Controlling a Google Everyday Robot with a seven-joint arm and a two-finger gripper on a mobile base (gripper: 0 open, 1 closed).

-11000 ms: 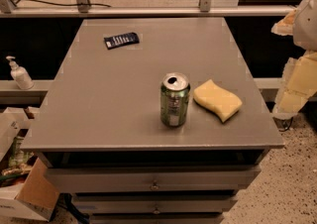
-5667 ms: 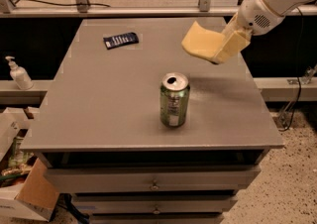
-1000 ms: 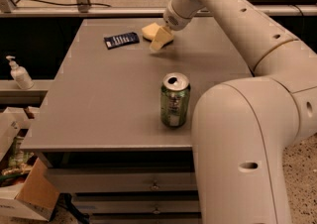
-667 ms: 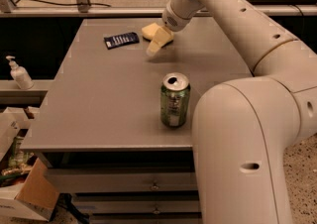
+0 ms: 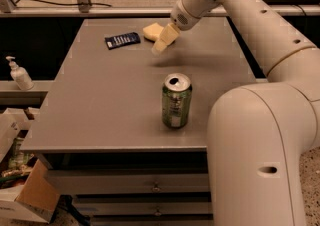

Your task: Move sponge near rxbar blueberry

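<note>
The pale yellow sponge (image 5: 151,30) is at the far side of the grey table (image 5: 100,105), just right of the rxbar blueberry (image 5: 122,40), a flat navy bar with white lettering. A small gap separates the two. My gripper (image 5: 161,44) reaches down from the upper right and is right against the sponge's right end, partly covering it. The sponge rests on the table.
A green drinks can (image 5: 176,101) stands upright, opened, near the table's middle front. My white arm (image 5: 260,135) fills the right side of the view. A soap bottle (image 5: 19,74) and cardboard boxes (image 5: 25,195) are at the left, below table level.
Over the recording the sponge was carried from beside the can to the far side, next to the bar. In the last second the gripper has moved a little to the right, while the sponge has stayed still.
</note>
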